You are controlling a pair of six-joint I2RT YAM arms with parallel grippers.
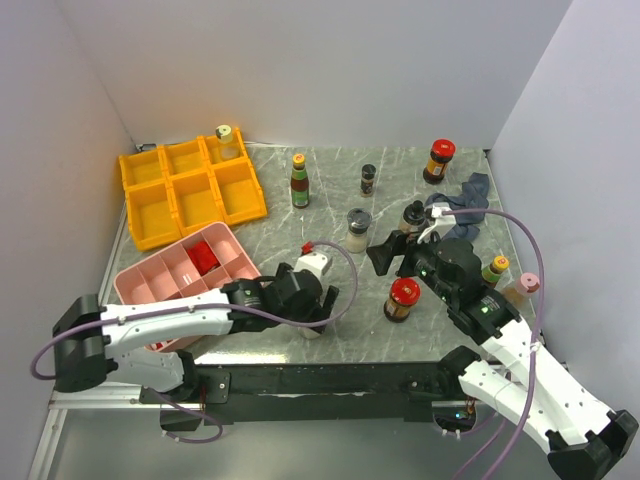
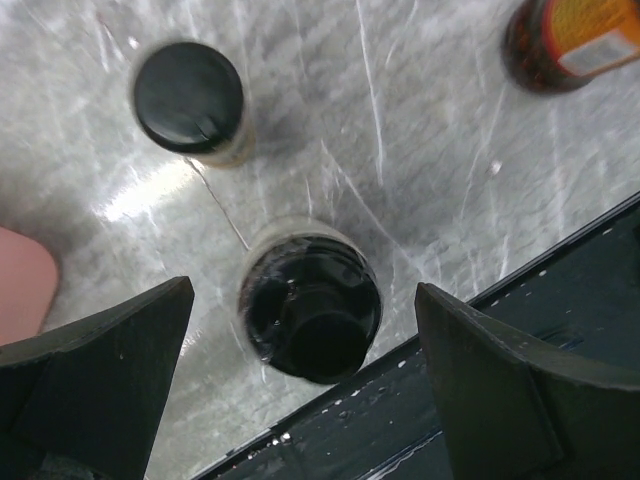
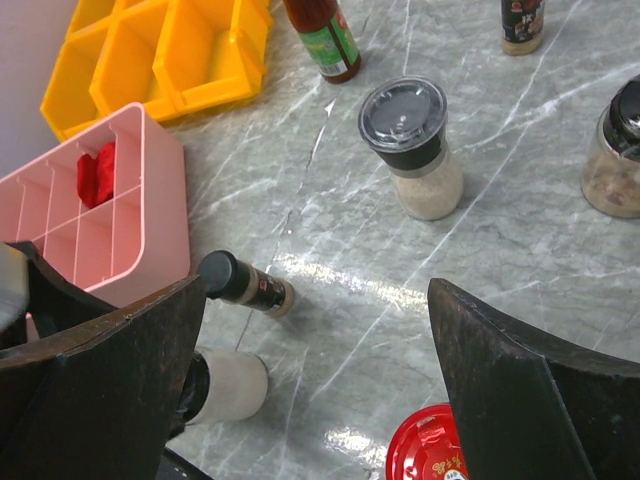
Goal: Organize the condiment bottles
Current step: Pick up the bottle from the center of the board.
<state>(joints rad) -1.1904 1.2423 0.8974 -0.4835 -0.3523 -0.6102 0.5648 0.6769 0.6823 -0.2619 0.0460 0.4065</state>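
Note:
My left gripper [image 2: 305, 295] is open, its jaws wide on either side of a pale shaker with a black cap [image 2: 310, 315] that stands at the table's near edge; in the top view the gripper [image 1: 312, 310] hangs right over it. A small black-capped spice jar [image 2: 190, 100] stands just beyond. My right gripper [image 3: 318, 290] is open and empty above bare table, with a red-lidded jar [image 3: 430, 452] at its lower right, also in the top view [image 1: 402, 298]. Two pale grinders [image 3: 410, 145] [image 3: 615, 160] stand further back.
Yellow bins [image 1: 190, 190] at back left hold one pale bottle [image 1: 225, 140]. A pink tray [image 1: 185, 270] with red blocks [image 1: 203, 255] lies by my left arm. A green-labelled bottle [image 1: 299, 180], a spice jar [image 1: 368, 180], a red-lidded jar [image 1: 438, 160] and a dark cloth [image 1: 465, 200] are at the back; two bottles [image 1: 494, 268] [image 1: 522, 288] stand right.

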